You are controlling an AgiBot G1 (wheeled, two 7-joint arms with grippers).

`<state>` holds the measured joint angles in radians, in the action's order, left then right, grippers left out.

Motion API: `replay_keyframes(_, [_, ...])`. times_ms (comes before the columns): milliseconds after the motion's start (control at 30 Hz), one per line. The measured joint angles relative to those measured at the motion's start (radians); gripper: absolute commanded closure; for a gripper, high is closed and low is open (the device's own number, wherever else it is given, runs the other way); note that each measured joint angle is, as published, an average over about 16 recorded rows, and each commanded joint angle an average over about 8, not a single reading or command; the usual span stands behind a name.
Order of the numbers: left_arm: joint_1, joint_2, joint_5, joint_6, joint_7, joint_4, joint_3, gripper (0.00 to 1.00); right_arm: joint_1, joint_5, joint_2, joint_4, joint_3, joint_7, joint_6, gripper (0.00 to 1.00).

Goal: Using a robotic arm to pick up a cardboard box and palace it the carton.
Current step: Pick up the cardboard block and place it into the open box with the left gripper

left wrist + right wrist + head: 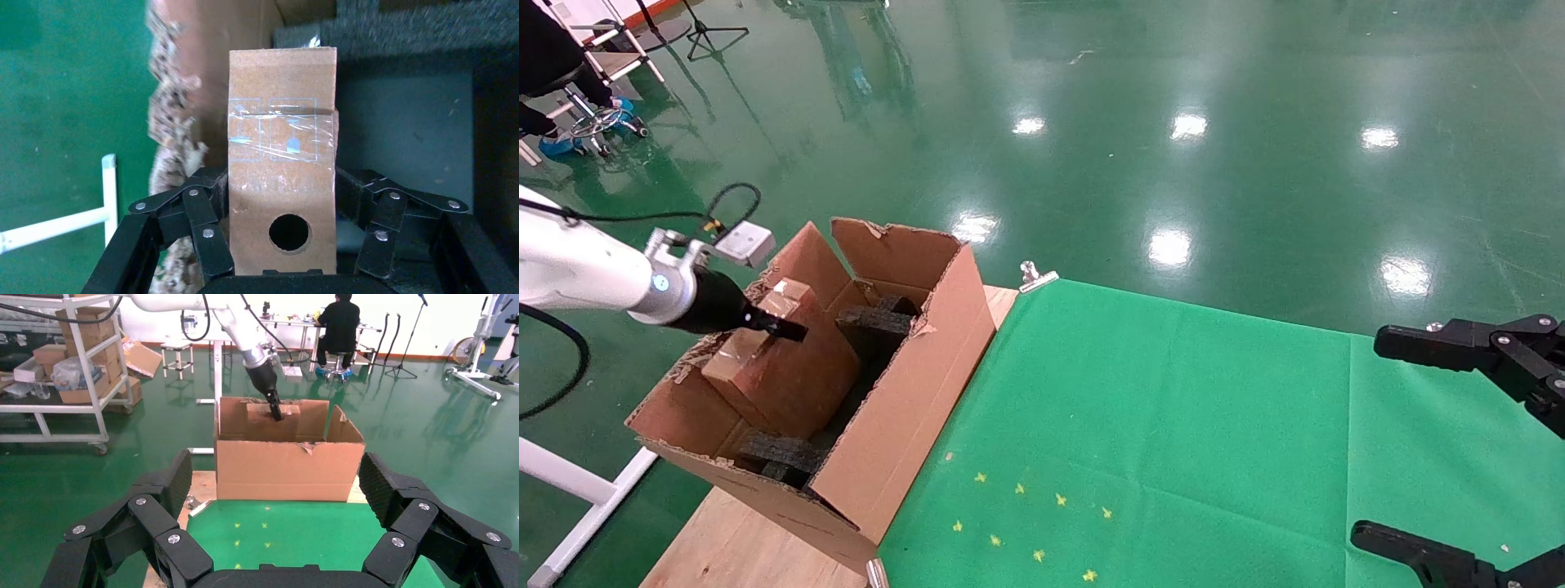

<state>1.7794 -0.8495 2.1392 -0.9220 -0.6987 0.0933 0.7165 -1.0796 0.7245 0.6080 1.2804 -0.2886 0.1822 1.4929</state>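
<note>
Evidently the small plain brown cardboard box (283,159) was light and stiff, taped and smooth-faced; it sat inside the large flapped corrugated carton (903,392) at the table's left, clamped across its side faces by my left gripper (283,242). The right gripper (275,539) hung wide open, far right.

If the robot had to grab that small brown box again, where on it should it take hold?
Probably just as the left gripper does now: across the two long side faces of the box, near its top end, coming down from above. Those faces are flat and parallel, and the carton walls and black foam crowd its other sides, leaving the top the open way in.
</note>
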Motion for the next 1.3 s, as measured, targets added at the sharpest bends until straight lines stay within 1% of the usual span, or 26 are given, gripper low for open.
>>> replay_keyframes(233, [-0.039,-0.039,0.008,0.048,-0.016,-0.048,0.006,1.00,0.000,0.000,0.000,0.000,0.000,0.000,0.000,0.00])
replay_keyframes(267, [-0.044,-0.043,0.010,0.055,-0.020,-0.054,0.007,0.90,0.000,0.000,0.000,0.000,0.000,0.000,0.000,0.00])
replay_keyframes(500, [-0.058,-0.063,0.018,0.082,-0.039,-0.082,0.013,0.03,0.000,-0.001,0.000,0.000,-0.001,0.000,0.000,0.00])
replay_keyframes(533, [-0.058,-0.064,0.019,0.083,-0.040,-0.083,0.014,0.00,0.000,-0.001,0.000,0.000,-0.001,0.000,0.000,0.00])
replay_keyframes(1033, [-0.035,-0.052,0.033,0.091,-0.035,-0.076,0.022,0.00,0.000,-0.001,0.000,-0.001,-0.001,-0.001,-0.001,0.00])
replay_keyframes(1167, [-0.018,-0.038,0.023,0.074,-0.013,-0.057,0.016,0.00,0.000,-0.001,0.000,-0.001,-0.002,-0.001,-0.001,0.00])
replay_keyframes(1300, [0.003,-0.014,-0.009,0.027,0.033,-0.018,-0.003,0.00,0.000,-0.001,-0.001,-0.001,-0.002,-0.001,-0.001,0.00])
